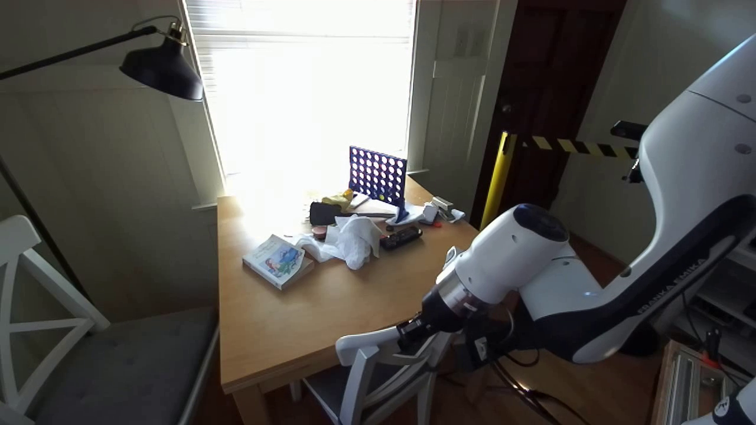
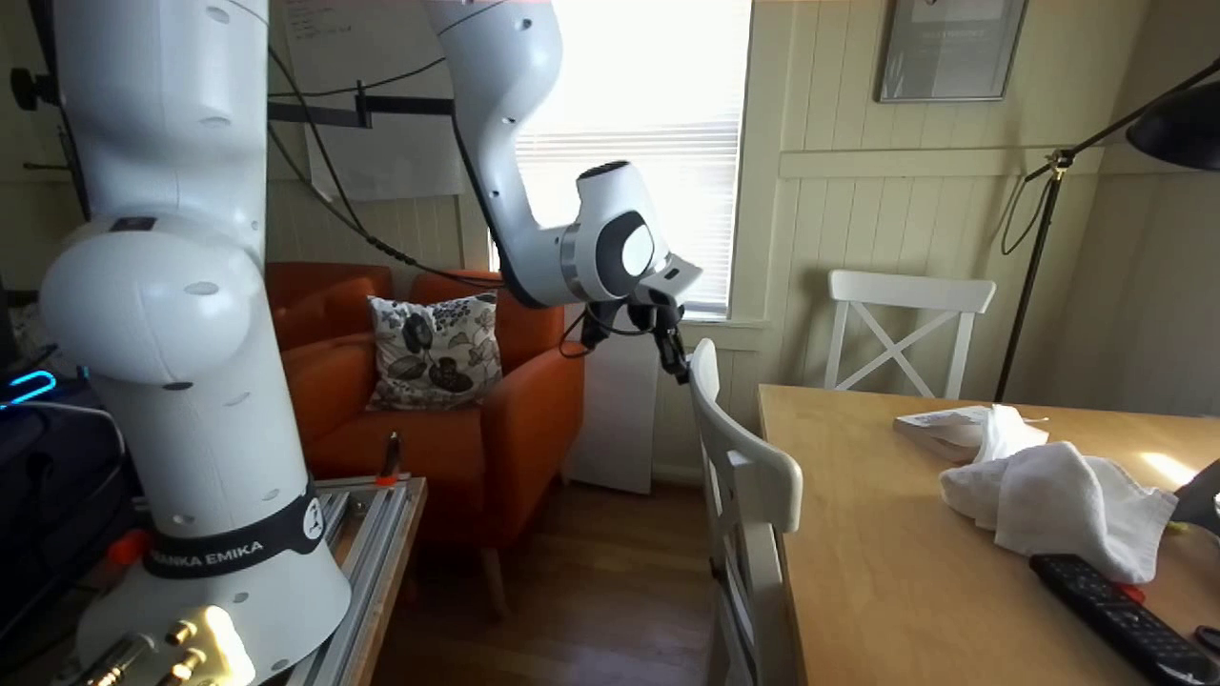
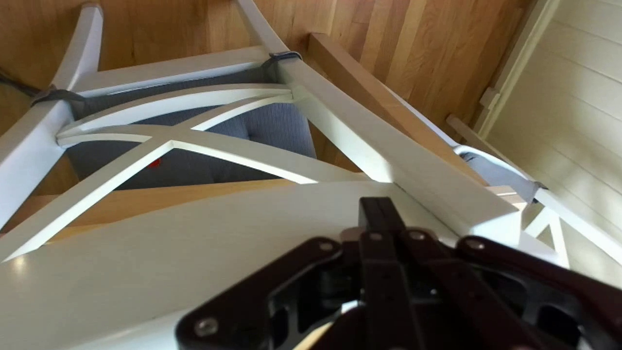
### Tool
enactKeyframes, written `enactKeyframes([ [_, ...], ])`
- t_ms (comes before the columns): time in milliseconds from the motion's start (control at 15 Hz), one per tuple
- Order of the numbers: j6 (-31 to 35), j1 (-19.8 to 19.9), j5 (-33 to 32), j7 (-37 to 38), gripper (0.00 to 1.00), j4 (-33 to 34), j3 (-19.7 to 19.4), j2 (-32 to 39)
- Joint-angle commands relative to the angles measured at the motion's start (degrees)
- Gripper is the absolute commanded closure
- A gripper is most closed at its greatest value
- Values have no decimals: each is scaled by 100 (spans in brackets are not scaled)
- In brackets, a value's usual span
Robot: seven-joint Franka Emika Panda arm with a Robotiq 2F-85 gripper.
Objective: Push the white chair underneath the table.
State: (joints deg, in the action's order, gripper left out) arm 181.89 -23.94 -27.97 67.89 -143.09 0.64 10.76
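Observation:
The white chair (image 1: 384, 386) stands upright at the near edge of the table (image 1: 295, 324). Its dark grey seat (image 3: 233, 129) is partly beneath the tabletop, and its curved top rail (image 2: 739, 433) is close beside the table edge. The light-wood tabletop also shows in an exterior view (image 2: 858, 534). My gripper (image 1: 404, 343) is at the outer side of the top rail, on the side away from the table, and looks to touch it. In the wrist view, its fingers (image 3: 381, 209) are together with nothing between them, against the rail (image 3: 204, 233) near one upright.
Another white chair (image 1: 65, 330) with an X-cross back stands at the table's side. The table bears a book (image 1: 277, 262), white cloth (image 1: 354, 239), a remote (image 1: 401, 238) and a blue game grid (image 1: 378, 174). A black lamp (image 1: 162, 68) and orange armchair (image 2: 438, 457) stand around.

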Motion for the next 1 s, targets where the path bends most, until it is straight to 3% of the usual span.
enactKeyframes([
  [0,395,-923,-393,684,100,922,-1196,545],
  [267,707,-2184,-190,970,100,1221,-2336,1015],
  [467,684,-2853,-142,885,100,1173,-2844,1152],
  [600,268,-3150,-225,776,100,971,-2999,970],
  [667,69,-3162,-303,661,100,757,-2904,712],
  [800,-682,-2798,-254,303,100,159,-2190,-54],
  [933,-1104,-2237,433,-431,100,-451,-1217,-690],
])
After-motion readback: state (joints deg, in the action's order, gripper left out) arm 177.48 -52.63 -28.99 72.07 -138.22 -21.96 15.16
